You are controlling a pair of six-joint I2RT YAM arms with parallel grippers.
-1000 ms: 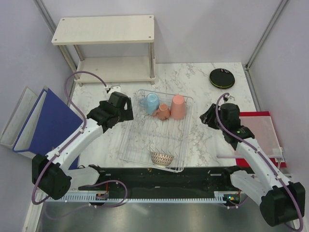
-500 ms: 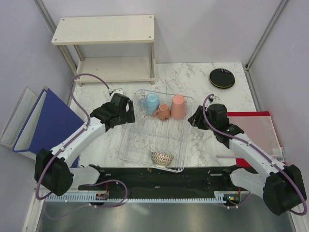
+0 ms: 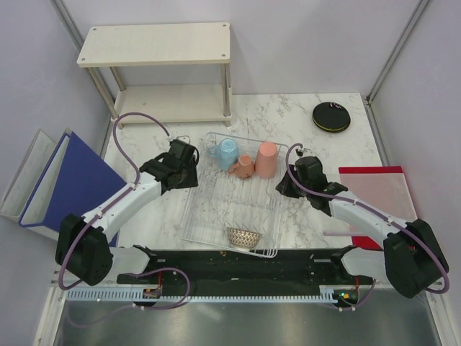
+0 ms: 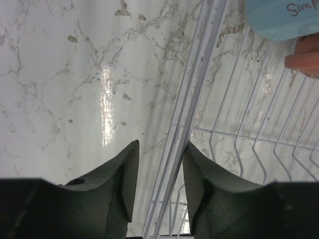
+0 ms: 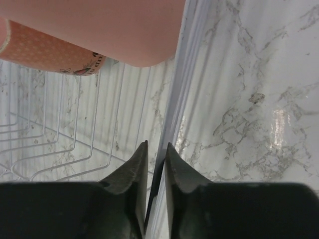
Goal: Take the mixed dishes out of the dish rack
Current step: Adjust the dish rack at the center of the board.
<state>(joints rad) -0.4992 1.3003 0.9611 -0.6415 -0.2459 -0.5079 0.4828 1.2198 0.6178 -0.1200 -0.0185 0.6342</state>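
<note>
dish rack (image 3: 216,203) sits mid-table between my two arms. In it, along the far end: light blue cup (image 3: 227,152), small orange cup (image 3: 243,167) upside down, salmon pink cup (image 3: 266,158). The net-patterned bowl (image 3: 243,236) is alone at the near end.

From the top view I only see both wrists parked at the rack's long sides, left on the left rim, right on the right rim. The jaws are hidden under the wrist bodies there.

The wrist cams fill that in. left gripper (image 4: 160,144): fingers are apart and straddle the left rim wire. The wire runs close to the right-hand finger, with clear marble showing on the other side, so it's not clamped. That view also catches lettering on the blue cup, unreadable from above.

right gripper (image 5: 156,144): fingers are nearly together with the right rim wire pinched between them, so I read it as gripping the rack. Salmon cup fills the top of that view, and the orange cup's dotted pattern shows beside it.

Only the top view shows what's outside the rack: dark round plate (image 3: 330,117) with a lime edge on the table (image 3: 302,133) far right, wooden shelf (image 3: 155,43) at the back, blue binder (image 3: 75,184) off the left edge.
</note>
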